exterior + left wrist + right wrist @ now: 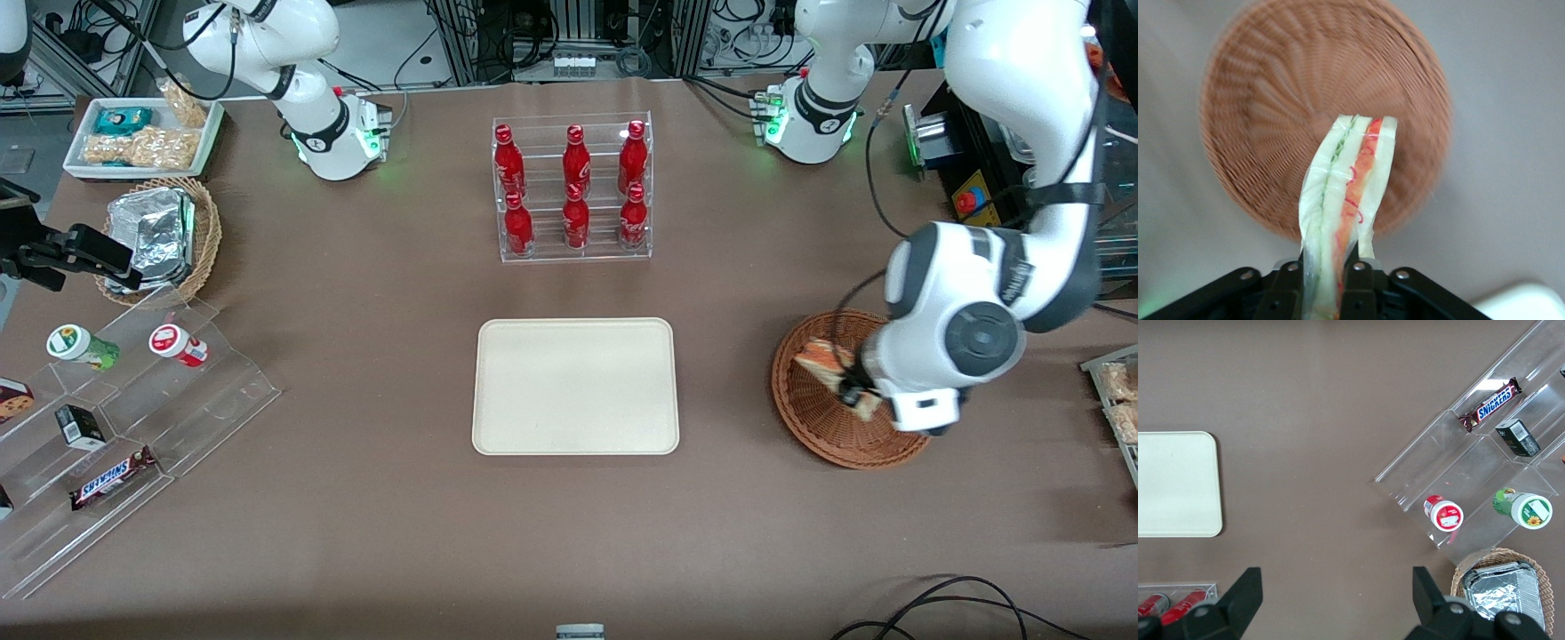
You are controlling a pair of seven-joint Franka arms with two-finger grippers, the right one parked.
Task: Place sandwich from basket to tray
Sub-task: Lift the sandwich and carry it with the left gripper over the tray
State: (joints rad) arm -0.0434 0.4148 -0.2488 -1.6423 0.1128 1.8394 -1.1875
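My left gripper (855, 388) hangs over the reddish-brown wicker basket (805, 400) and is shut on the sandwich (822, 360), holding it lifted above the basket. In the left wrist view the sandwich (1348, 193) is a white bread wedge with orange-red and pale green layers, clamped between the black fingers (1355, 283), and the basket (1271, 113) lies below with nothing in it. The cream tray (575, 386) lies flat at the table's middle, toward the parked arm from the basket, with nothing on it. It also shows in the right wrist view (1175, 483).
A clear rack of red bottles (573, 188) stands farther from the front camera than the tray. Toward the parked arm's end are a tan basket with foil packets (160, 236), a white snack tray (142, 138) and a clear stepped display (116, 427) with snacks.
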